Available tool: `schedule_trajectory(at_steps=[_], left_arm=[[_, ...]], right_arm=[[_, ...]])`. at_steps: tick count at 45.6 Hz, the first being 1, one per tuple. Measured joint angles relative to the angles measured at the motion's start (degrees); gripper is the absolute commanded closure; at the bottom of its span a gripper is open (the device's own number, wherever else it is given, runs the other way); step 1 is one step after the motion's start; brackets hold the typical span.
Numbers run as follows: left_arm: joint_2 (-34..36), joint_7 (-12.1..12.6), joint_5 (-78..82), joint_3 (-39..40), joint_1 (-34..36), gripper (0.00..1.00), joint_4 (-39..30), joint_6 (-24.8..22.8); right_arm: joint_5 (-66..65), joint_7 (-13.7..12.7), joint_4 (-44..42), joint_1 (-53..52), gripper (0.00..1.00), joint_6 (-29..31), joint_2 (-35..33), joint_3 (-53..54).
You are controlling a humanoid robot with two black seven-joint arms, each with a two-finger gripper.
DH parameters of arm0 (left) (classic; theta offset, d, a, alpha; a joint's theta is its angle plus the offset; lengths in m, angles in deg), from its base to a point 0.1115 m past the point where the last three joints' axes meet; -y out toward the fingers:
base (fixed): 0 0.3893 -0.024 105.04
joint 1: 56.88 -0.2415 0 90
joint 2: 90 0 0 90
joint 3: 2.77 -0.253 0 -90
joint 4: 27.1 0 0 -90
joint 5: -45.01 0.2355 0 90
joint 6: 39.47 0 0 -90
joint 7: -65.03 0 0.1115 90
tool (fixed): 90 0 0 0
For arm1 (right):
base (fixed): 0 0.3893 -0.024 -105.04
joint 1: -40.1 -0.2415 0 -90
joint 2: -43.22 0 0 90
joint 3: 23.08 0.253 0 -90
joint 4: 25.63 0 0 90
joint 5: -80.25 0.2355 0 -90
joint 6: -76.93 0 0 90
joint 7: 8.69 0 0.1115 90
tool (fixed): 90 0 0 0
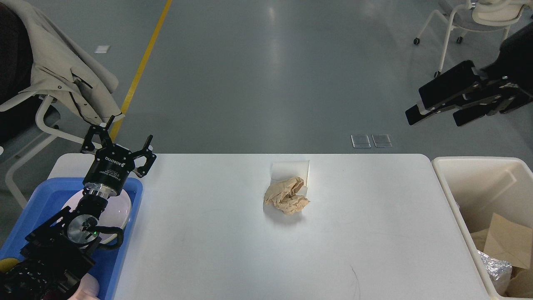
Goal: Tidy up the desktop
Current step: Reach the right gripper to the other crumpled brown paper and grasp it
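The left arm (62,246) lies nearest the camera, rising from the bottom-left corner over a blue tray (133,233). The desk (291,250), a big white top with rounded corners, fills the lower half of the view and runs from the tray on the left to the bin on the right. Most of its surface is bare. A cream bin (458,196) stands against the desk's right edge, with brown cardboard (506,241) and a wad of silver foil (495,266) inside it. The blue tray sits on the desk's left end and carries a white plate (120,206), partly hidden by the arm.

The right arm comes in from the upper right and hangs above the floor beyond the desk's far right corner. Its right tool (433,114) points left, its flat black fingers spread wide apart, with nothing between them and nothing touching them. The left tool (118,139) stands above the far edge of the tray, near the desk's back-left corner. Its fingers are spread wide and it holds nothing.

Near the middle of the desk, a little toward the far edge, lies a crumpled ball of tan paper (288,195). It rests against a small white sheet (289,170) just behind it. Both lie well apart from either tool.

Past the desk, on the grey floor, a chair with a pale coat (54,62) stands at the left and another chair (470,21) at the upper right.
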Motion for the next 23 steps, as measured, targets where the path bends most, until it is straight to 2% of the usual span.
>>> schedule_trajectory(at_steps=[5,13,17,23], left_arm=[[0.0,0.0,0.0,0.0,0.0,0.0,0.0,0.0],[0.0,0.0,0.0,0.0,0.0,0.0,0.0,0.0],[-0.01,0.0,0.0,0.0,0.0,0.0,0.0,0.0],[-0.02,0.0,0.0,-0.05,0.0,0.0,0.0,0.0]], right_arm=[[1.13,-0.07,-0.86,8.53,0.0,-0.62,-0.07,3.18],[3.98,-0.31,-4.33,28.06,0.0,-18.02,2.74,10.07],[7.66,-0.59,-8.43,38.61,0.0,-25.23,8.46,13.74],[12.03,-0.74,-20.02,52.49,0.0,-31.73,17.82,18.32]])
